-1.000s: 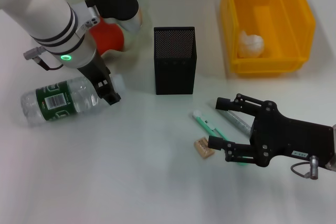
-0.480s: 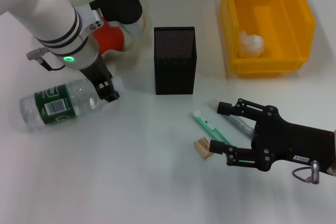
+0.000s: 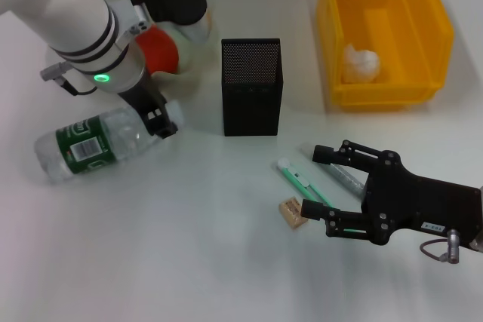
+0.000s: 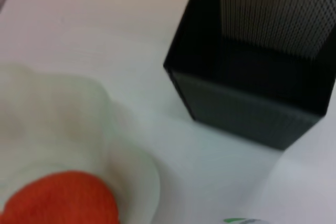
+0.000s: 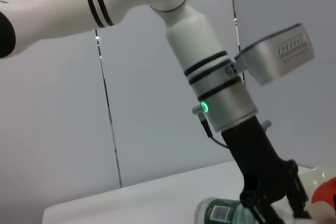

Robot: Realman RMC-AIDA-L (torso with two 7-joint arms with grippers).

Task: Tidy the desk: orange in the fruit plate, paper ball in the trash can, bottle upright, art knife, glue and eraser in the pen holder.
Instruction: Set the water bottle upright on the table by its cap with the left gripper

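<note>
The lying bottle is pinched at its cap end by the left gripper; the right gripper is held spread over the art knife.

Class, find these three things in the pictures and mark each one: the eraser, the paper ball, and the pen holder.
eraser (image 3: pixel 291 212), head view, on its printed top face.
paper ball (image 3: pixel 360 63), head view, on the crumpled middle, inside the trash can (image 3: pixel 438 28).
pen holder (image 3: pixel 250 103), head view, on its front mesh wall.
</note>
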